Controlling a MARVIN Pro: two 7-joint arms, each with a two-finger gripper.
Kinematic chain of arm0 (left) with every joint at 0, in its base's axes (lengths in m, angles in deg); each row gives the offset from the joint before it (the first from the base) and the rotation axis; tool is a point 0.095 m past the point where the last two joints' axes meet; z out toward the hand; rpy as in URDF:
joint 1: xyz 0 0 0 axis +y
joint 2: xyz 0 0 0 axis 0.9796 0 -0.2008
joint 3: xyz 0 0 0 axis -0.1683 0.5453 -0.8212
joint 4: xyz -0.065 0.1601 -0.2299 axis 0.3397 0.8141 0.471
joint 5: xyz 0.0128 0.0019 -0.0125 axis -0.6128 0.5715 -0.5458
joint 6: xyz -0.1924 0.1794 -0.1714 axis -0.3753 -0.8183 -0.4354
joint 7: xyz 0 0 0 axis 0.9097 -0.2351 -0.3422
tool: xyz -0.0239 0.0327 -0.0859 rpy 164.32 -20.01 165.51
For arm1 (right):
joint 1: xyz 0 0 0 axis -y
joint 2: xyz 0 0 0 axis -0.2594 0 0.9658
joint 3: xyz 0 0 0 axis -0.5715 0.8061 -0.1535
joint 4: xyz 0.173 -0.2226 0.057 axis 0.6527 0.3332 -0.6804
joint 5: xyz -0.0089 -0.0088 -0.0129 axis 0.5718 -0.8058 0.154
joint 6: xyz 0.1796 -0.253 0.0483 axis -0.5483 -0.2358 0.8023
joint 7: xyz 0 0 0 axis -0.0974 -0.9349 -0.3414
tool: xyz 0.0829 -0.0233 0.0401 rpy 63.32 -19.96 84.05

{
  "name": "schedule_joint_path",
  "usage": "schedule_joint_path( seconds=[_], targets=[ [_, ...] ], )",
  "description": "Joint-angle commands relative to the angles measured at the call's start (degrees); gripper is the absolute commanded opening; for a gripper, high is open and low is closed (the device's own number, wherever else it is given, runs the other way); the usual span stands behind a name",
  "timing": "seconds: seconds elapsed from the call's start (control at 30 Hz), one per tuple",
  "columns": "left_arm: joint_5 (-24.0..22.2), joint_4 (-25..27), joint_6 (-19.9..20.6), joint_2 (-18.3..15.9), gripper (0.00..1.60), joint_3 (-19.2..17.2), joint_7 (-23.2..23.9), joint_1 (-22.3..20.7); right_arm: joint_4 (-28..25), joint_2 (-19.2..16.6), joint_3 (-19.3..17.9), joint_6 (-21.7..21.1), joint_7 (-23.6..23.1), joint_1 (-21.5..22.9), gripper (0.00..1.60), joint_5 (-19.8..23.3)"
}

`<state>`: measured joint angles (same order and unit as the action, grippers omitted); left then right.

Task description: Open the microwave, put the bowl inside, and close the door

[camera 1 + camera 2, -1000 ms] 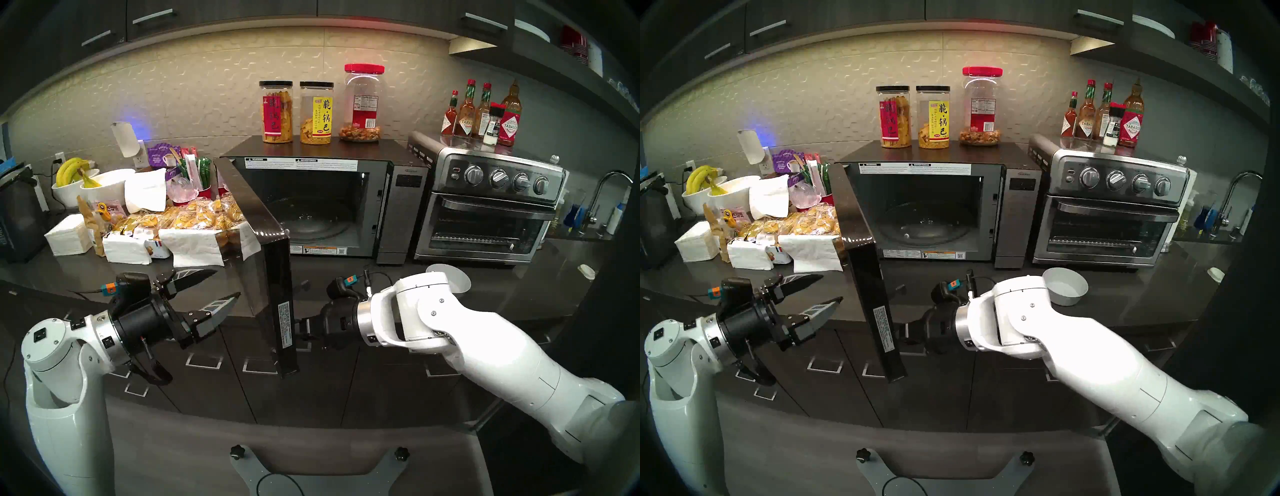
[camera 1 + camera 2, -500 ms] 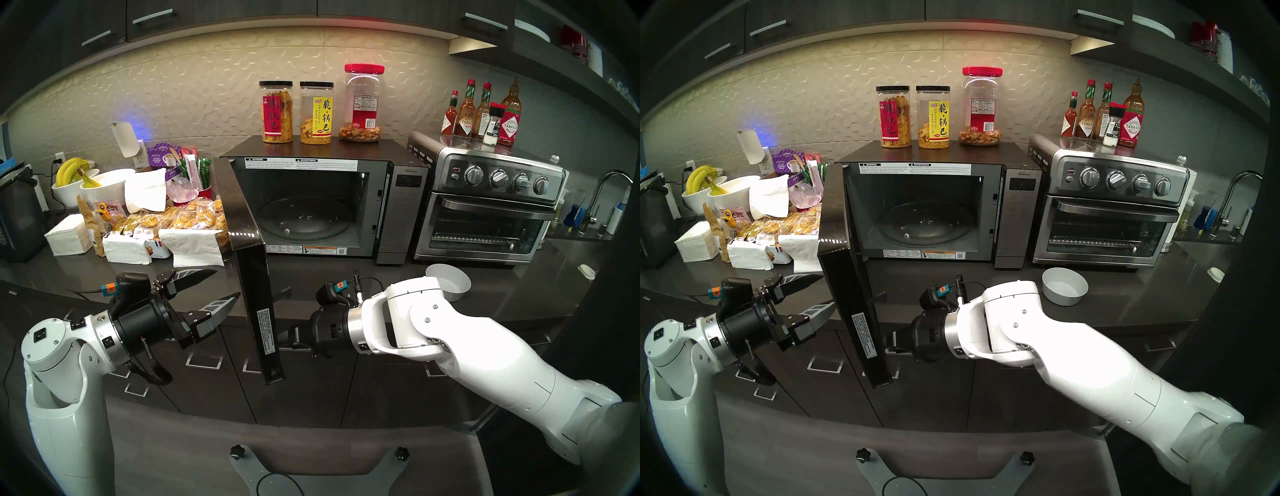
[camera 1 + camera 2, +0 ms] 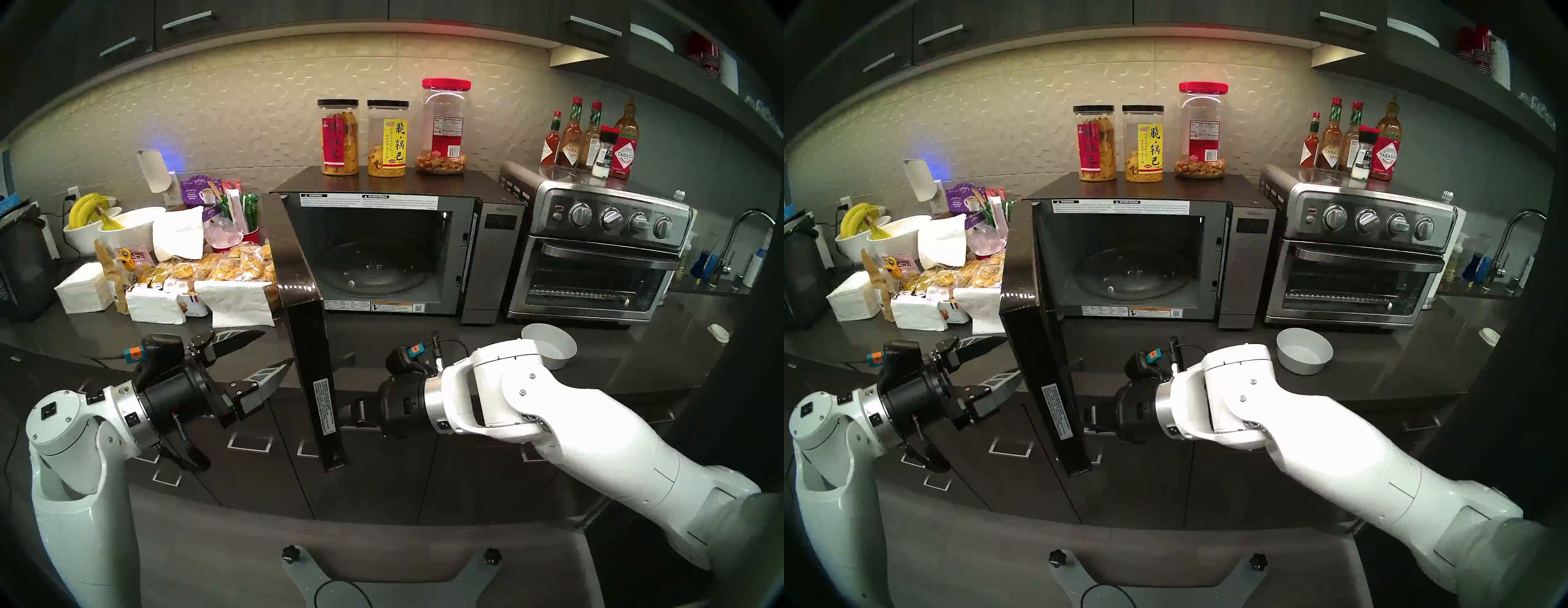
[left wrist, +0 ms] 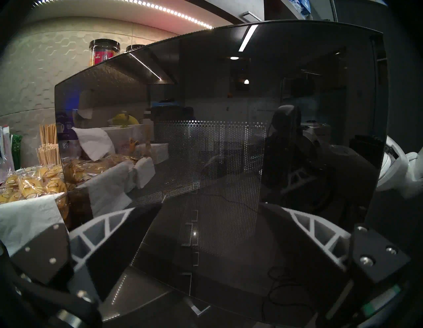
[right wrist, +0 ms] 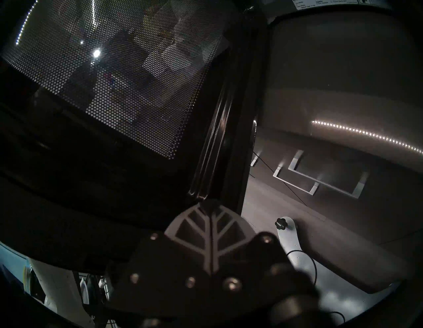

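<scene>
The black microwave stands open, its glass turntable bare. Its door juts out past the counter edge toward me. My right gripper is shut with nothing in it, tips against the lower frame of the door's mesh inner face. On the outer side my left gripper hangs open, facing the dark glass of the door without touching it. The small white bowl sits on the counter before the toaster oven, behind my right wrist.
A steel toaster oven stands right of the microwave with sauce bottles on top. Three jars stand on the microwave. Snack packets and napkins and banana bowls crowd the counter left of the door. A faucet is far right.
The door swung further open toward my left with the shut right gripper following it, then nearly stopped. The right wrist shifted left and uncovered the bowl. The left arm stayed still.
</scene>
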<state>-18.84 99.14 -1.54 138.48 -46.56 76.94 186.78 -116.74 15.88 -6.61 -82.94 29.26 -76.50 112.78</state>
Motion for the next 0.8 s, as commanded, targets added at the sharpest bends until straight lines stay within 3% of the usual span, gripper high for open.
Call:
schedule_joint_path(
  seconds=[0.0, 0.3, 0.53, 0.77],
  targets=[
    [-1.0, 1.5, 0.3, -1.1, 1.60, -0.7, 1.9, 0.1, -1.0, 0.4, -0.4, 0.1, -0.6, 0.4, 0.00, 0.1],
    [-5.2, 5.7, 3.2, -1.3, 1.60, -6.0, 6.2, 0.9, -0.8, 0.3, -0.5, 0.1, -0.9, 0.3, 0.00, 0.0],
    [-7.0, 5.2, 4.0, -1.6, 1.60, -11.3, 9.5, 2.6, -0.8, 0.0, -0.5, 0.2, -1.2, 0.2, 0.00, -0.1],
    [-9.3, 4.9, 3.4, -2.1, 1.60, -14.5, 12.0, 4.3, -0.8, 0.0, -0.5, 0.2, -1.4, 0.2, 0.00, -0.3]
  ],
)
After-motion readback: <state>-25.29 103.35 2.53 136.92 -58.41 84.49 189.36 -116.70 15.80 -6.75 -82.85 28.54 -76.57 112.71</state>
